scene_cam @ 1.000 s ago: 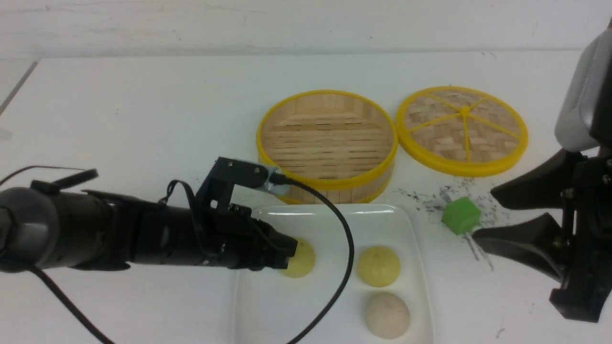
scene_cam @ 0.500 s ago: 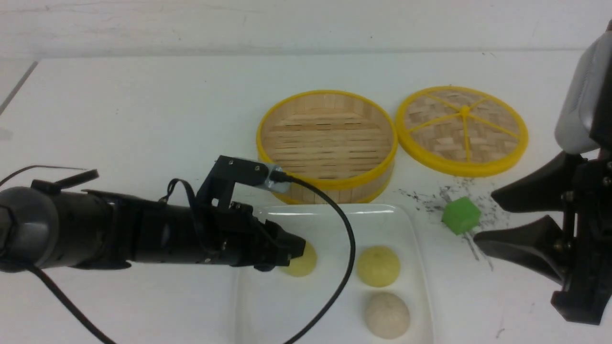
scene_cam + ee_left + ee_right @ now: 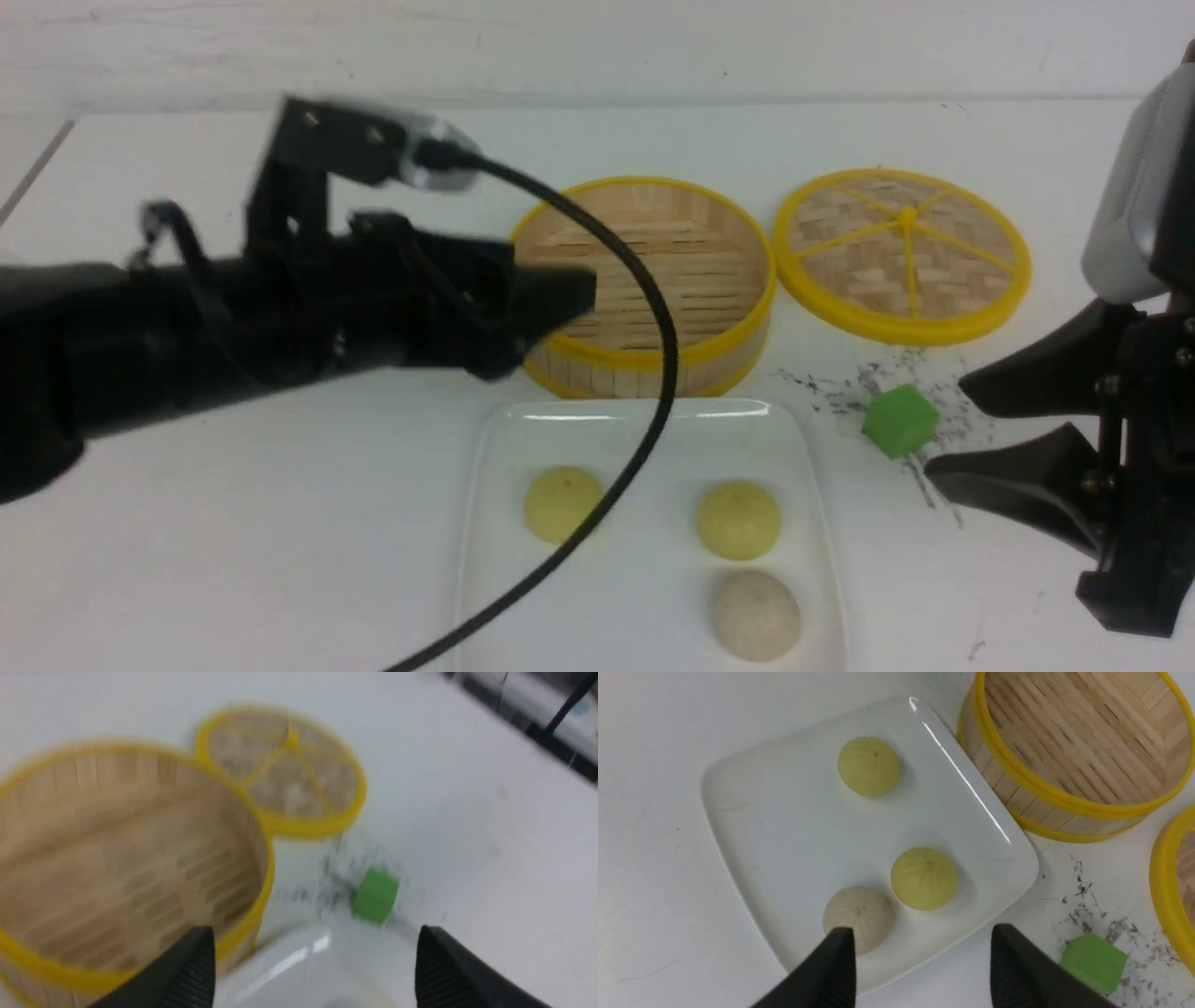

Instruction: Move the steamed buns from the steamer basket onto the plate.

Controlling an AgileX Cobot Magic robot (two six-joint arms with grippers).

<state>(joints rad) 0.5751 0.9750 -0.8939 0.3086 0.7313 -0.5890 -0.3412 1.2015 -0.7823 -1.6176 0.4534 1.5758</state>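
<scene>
Lower centre, the plate (image 3: pixel 653 579) carries all three steamed buns (image 3: pixel 738 520) — soft, light, easily dented; I'd pinch one gently across the dome's sides. The right gripper (image 3: pixel 943 425) hangs wide and empty at the right edge. The left gripper (image 3: pixel 313 933), also spread wide and empty, hovers mid-left before the bare steamer basket (image 3: pixel 644 357).

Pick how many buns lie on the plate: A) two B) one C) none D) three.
D: the plate holds a yellow bun, a second yellow bun and a beige bun, while the basket holds none.
</scene>
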